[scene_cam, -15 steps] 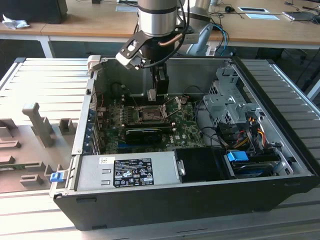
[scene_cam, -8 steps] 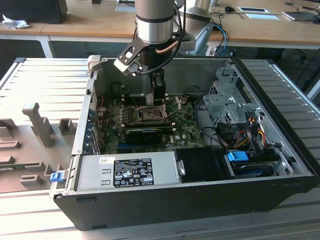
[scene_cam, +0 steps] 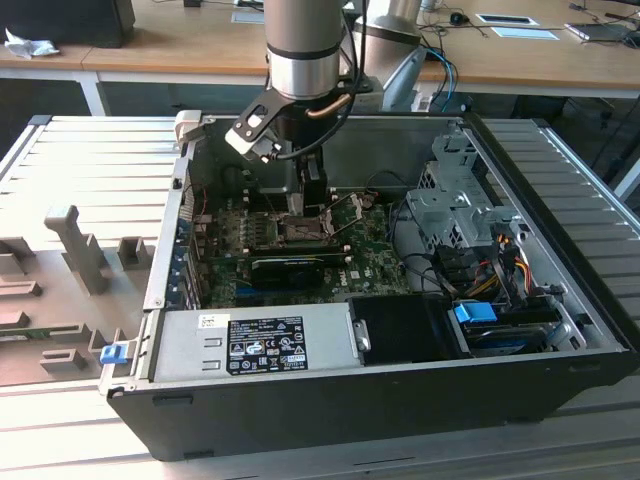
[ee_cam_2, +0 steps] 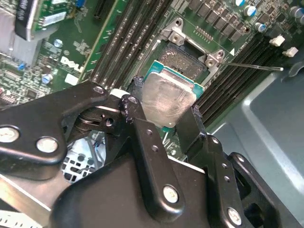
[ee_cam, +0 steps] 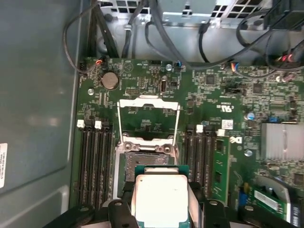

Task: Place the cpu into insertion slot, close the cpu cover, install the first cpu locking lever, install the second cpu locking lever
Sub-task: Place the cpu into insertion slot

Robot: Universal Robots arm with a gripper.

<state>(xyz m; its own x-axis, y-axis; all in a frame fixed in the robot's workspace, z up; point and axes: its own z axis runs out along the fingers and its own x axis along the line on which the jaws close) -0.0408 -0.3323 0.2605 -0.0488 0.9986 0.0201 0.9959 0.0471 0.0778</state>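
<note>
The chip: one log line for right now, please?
gripper: shut on cpu | cpu: over insertion slot, not seated | cpu cover: open

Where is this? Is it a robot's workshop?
Probably a lab or workshop: a robot arm reaches into an open computer case on a metal bench, with wooden desks behind.

A lab: opened computer case on ribbed bench, desks behind.
</note>
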